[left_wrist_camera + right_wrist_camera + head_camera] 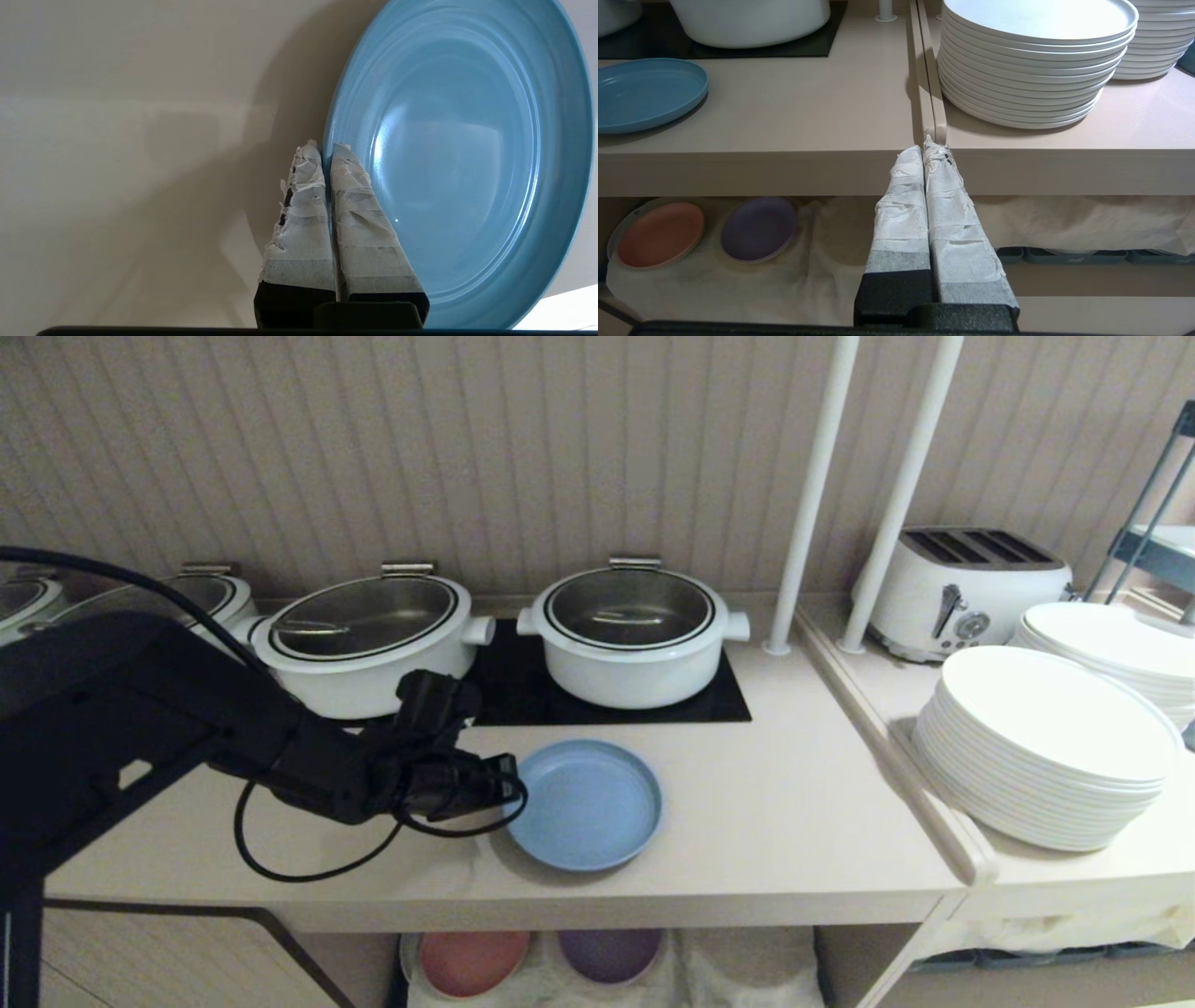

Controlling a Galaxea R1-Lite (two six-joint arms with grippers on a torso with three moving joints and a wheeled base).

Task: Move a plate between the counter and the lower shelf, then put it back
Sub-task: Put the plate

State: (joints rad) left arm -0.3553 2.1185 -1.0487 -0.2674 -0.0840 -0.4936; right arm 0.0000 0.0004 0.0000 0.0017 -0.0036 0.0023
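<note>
The left gripper (509, 782), fingers together on the rim of the plate (586, 803) on the counter (794, 821), looks ready to lift it toward the lower shelf (747, 971).

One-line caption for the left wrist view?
Left gripper, fingers shut on the rim of the blue plate, above the beige counter.

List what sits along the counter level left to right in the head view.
left gripper shut on the plate's rim → the plate → bare counter → raised rail → white dinner plate stack.
</note>
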